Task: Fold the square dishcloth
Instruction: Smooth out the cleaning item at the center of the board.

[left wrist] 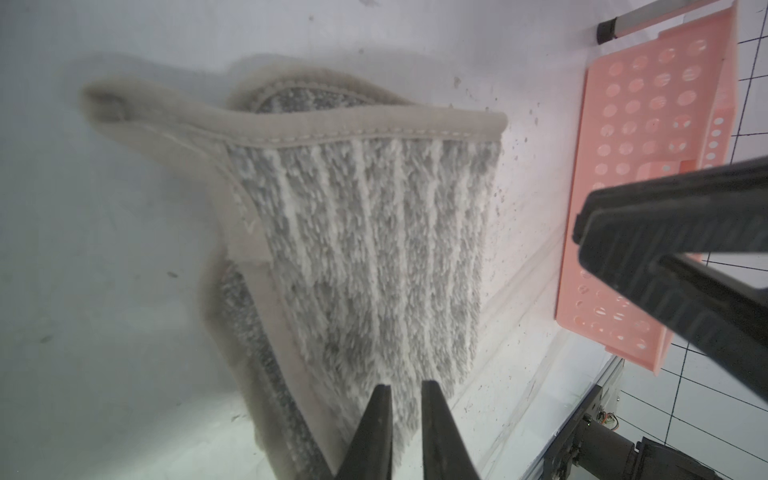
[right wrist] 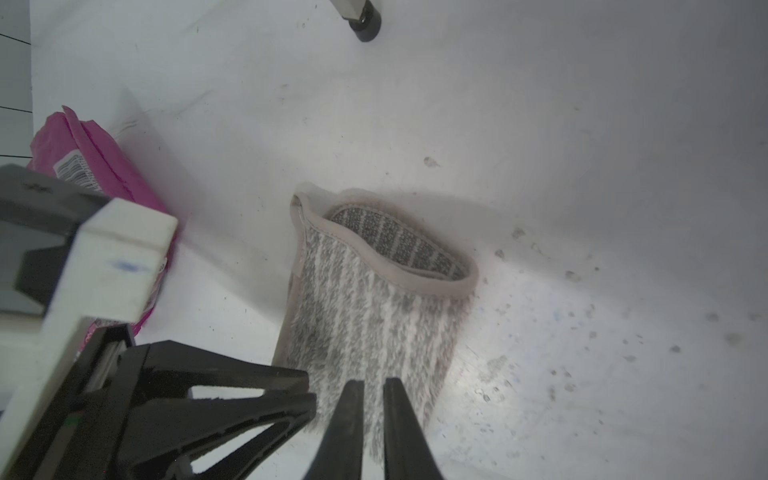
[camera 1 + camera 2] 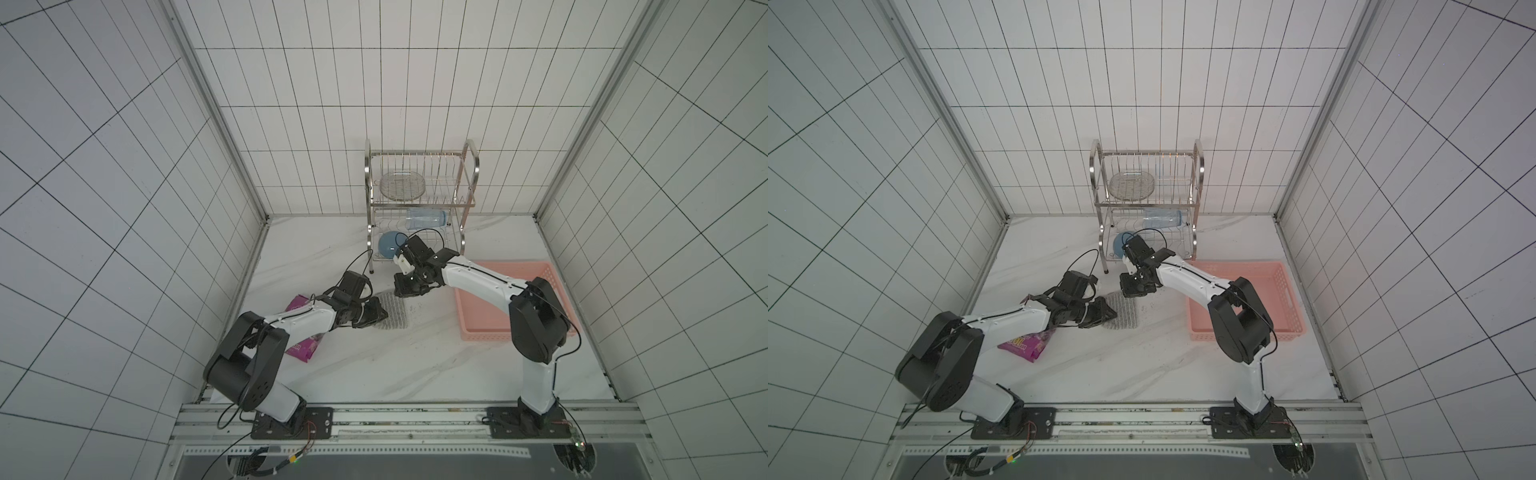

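One magenta snack bag [image 3: 304,347], half hidden under the left arm [image 3: 299,320]; left fingers [image 1: 374,432] pinching the one square dishcloth [image 3: 395,311] at the middle of the bench [image 3: 415,374], its gripped edges hidden in both top views; right fingers [image 2: 345,424] close to it but not holding it; one dish rack [image 3: 419,178]; one pink basket [image 3: 490,335]

The right gripper [image 2: 373,399] holds nothing, close to the striped square dishcloth [image 2: 374,307], the left gripper [image 2: 311,390] just beside; a magenta bag [image 2: 99,153] lies nearby
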{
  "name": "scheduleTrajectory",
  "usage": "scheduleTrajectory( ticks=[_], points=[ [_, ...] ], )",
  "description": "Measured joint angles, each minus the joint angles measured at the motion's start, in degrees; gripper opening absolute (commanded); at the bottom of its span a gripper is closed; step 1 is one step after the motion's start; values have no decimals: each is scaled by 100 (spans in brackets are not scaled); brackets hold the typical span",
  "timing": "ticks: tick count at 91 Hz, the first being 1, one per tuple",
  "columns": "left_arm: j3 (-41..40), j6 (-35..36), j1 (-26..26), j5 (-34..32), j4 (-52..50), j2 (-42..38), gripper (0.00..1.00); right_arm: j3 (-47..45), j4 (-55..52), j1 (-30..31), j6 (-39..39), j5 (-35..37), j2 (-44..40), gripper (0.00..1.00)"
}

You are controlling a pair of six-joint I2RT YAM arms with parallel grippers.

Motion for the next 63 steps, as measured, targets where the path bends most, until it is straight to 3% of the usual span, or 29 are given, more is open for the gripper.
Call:
scheduleTrajectory(
  ticks=[52, 63],
  points=[
    [-278, -46, 420, 190, 516, 396, 14, 98, 212, -317, 127, -254, 881, 15],
    [-278, -70, 466, 216, 555, 391, 21, 160, 216, -345, 127, -297, 881, 16]
  ],
)
